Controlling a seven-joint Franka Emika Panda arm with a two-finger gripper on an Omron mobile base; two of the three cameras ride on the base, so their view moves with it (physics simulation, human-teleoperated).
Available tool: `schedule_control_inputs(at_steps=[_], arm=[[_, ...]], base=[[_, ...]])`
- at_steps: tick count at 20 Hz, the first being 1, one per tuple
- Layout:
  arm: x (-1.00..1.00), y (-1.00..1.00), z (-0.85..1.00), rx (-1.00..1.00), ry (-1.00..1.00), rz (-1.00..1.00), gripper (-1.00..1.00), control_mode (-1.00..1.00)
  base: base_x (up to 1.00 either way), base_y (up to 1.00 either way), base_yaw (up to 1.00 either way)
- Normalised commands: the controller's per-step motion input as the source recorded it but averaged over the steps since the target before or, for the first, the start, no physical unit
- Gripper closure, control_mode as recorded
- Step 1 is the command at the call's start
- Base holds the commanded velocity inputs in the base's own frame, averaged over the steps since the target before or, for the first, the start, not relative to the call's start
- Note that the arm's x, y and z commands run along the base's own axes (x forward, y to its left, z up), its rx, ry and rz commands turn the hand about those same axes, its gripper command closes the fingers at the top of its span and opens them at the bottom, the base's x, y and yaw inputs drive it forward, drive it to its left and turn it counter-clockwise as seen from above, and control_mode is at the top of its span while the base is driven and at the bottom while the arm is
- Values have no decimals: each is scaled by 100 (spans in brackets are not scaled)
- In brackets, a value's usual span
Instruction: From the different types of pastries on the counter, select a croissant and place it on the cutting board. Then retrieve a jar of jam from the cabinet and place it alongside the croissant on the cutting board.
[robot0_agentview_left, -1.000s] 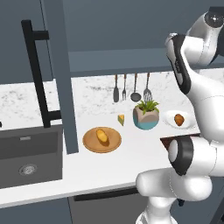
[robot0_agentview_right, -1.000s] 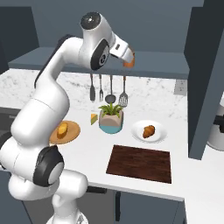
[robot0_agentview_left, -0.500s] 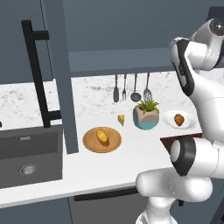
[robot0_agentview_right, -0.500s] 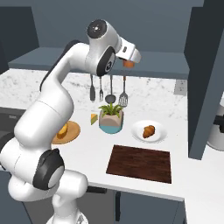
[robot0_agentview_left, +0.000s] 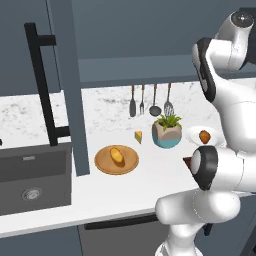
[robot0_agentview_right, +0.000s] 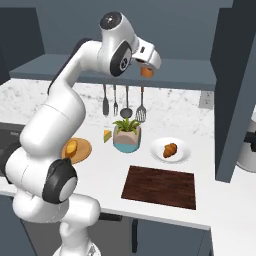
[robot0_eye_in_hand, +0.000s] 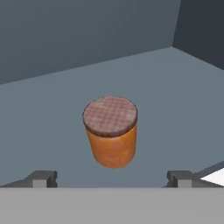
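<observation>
The jar of jam (robot0_eye_in_hand: 111, 131), orange with a checked brown lid, stands upright on the grey shelf (robot0_eye_in_hand: 48, 109) of the cabinet. My gripper (robot0_eye_in_hand: 112, 178) is open, with the jar centred just ahead of its two fingertips (robot0_eye_in_hand: 43, 177) and apart from them. In the right base view the gripper (robot0_agentview_right: 150, 62) is raised to the shelf, right at the jar (robot0_agentview_right: 146, 72). The orange-brown croissant (robot0_agentview_right: 170, 149) lies on a white plate (robot0_agentview_right: 182, 155). Nothing rests on the dark cutting board (robot0_agentview_right: 161, 186) at the counter's front. A paler pastry (robot0_agentview_left: 116, 156) sits on a round wooden plate (robot0_agentview_left: 102, 165).
The open cabinet door (robot0_agentview_left: 62, 90) with its black bar handle (robot0_agentview_left: 42, 85) hangs over the counter (robot0_agentview_right: 100, 170), left of the wooden plate. A potted plant (robot0_agentview_right: 126, 137), a cheese wedge (robot0_agentview_right: 107, 135) and hanging utensils (robot0_agentview_right: 125, 102) stand behind the board. A sink (robot0_agentview_left: 30, 175) lies at the left.
The arm's upper links have shifted slightly while the hand stays at the jar on the shelf. The gripper remains open and the jar has not moved.
</observation>
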Motion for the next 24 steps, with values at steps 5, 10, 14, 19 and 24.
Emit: schedule_control_inputs(at_steps=[5, 10, 14, 19, 24], arm=[[14, 0, -42, -4, -9, 1, -100, -100], [21, 0, -29, -2, -10, 0, -100, -100], [18, -19, -5, 0, 0, 0, -100, -100], [14, -40, 0, 0, 0, 0, -100, -100], [21, -12, 0, 0, 2, 0, -100, -100]], base=[[0, 0, 0], [0, 0, 0], [0, 0, 0], [0, 0, 0], [0, 0, 0]])
